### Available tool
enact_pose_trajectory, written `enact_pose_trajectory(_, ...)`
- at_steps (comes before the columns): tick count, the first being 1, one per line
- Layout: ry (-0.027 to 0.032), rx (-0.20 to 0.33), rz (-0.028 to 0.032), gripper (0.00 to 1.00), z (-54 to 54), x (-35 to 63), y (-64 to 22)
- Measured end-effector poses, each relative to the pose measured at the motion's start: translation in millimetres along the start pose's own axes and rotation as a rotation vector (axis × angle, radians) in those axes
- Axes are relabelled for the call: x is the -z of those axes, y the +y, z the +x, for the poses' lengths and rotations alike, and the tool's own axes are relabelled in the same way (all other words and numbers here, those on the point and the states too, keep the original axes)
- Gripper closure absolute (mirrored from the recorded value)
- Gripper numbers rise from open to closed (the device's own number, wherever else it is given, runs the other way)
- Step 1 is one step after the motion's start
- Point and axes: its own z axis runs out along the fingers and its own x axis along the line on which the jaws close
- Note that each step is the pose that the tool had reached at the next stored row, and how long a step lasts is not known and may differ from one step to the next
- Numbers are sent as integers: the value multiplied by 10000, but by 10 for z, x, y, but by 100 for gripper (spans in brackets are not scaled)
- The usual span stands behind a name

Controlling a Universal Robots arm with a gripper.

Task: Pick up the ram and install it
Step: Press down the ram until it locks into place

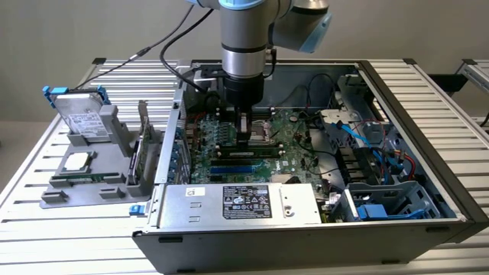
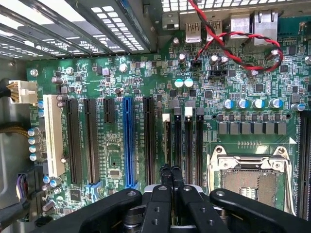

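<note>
The ram [image 1: 246,152], a long thin green circuit-board stick with black chips, lies along a black plastic memory slot on the green motherboard [image 1: 294,129] inside the open grey computer case [image 1: 428,114]. The black gripper [image 1: 246,139] stands directly over it with jaws closed, seemingly pressing it. Seating well likely needs straight, even downward pressure, stick aligned with the slot.

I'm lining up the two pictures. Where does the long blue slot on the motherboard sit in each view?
Exterior view: the blue slot lies on the motherboard, between the gripper and the power supply.
Wrist view: the blue slot runs among black slots, between the white slot and the gripper.
Shared landmark: the gripper, close beside the blue slot in both.
</note>
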Motion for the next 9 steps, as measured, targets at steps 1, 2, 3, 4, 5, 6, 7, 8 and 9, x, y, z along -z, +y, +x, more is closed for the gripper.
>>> enact_pose_trajectory(1,1,1,0,90,2,14,0)
enact_pose_trajectory(2,1,0,-5,90,6,39,-1)
enact_pose_trajectory(3,2,1,-10,90,9,65,-3)
enact_pose_trajectory(4,1,2,-16,90,13,88,-7)
enact_pose_trajectory(5,3,3,-18,90,16,106,-14)
enact_pose_trajectory(6,3,2,-21,90,19,119,-26)
enact_pose_trajectory(7,1,4,-26,90,25,130,-46)
enact_pose_trajectory(8,-1,5,-33,90,31,139,-72)
enact_pose_trajectory(9,-5,6,-43,90,36,145,-98)
